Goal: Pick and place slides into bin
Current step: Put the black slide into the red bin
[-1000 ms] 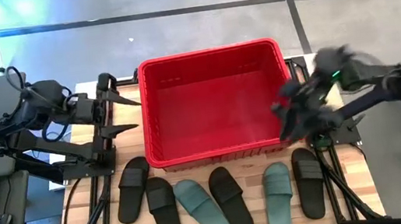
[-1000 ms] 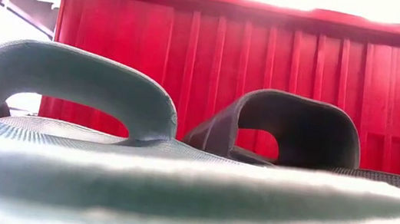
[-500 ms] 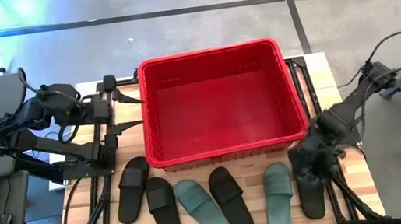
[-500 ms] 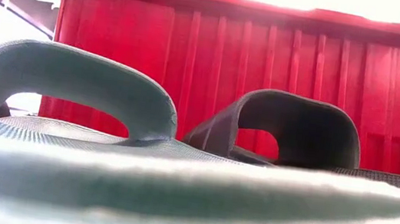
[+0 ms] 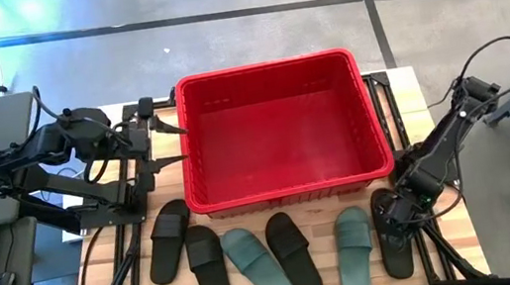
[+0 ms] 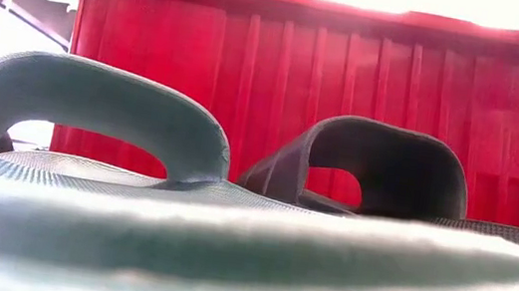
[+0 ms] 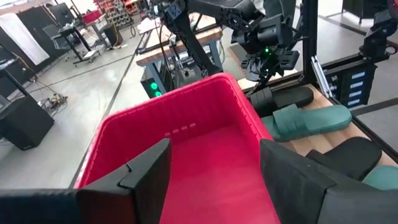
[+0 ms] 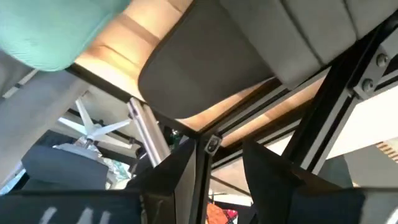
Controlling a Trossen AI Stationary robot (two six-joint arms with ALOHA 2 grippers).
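step: right hand [image 5: 392,215], narrowly parted, empty, over rightmost black slide [image 5: 395,243] | left hand [image 5: 172,144] wide | next: descend, grip strap

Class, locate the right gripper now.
In the high view, the right gripper is low over the rightmost black slide, just off the red bin's near right corner.

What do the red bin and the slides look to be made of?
Bin: likely rigid moulded plastic, given its glossy red ribbed walls. Teal slide and black slide: probably soft moulded foam or rubber, given the matte, thick one-piece straps and finely textured footbed.
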